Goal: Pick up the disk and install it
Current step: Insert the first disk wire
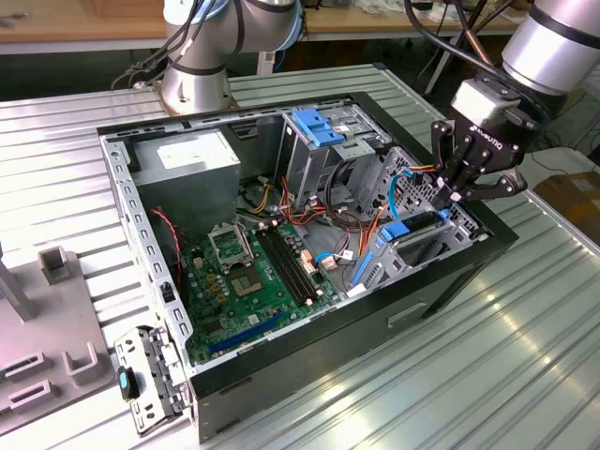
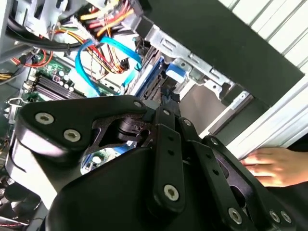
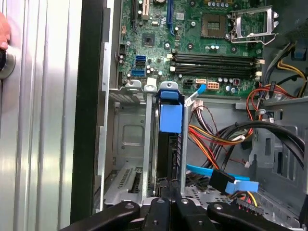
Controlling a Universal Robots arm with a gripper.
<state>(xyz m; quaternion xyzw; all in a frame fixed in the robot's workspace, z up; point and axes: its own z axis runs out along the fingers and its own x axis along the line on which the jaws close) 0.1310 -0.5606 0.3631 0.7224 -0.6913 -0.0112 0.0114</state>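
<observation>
Close under the wrist, my gripper [image 3: 166, 204] holds its fingers shut just above the disk [image 3: 170, 118], which stands edgewise in the drive cage [image 3: 125, 130]. I'd keep it square to the slot walls and press evenly, clear of the cables [image 3: 211, 139]. Beyond lies the motherboard [image 3: 192, 38]; further out, the ribbed metal table [image 1: 525, 309], a person's hand [image 2: 274, 166] resting on it, and a wooden bench [image 1: 75, 19] at the back of the room.

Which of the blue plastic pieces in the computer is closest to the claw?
The blue-railed disk just under the claw; the other, a blue bracket, sits atop the metal cage, farther toward the exterior view's left.
</observation>
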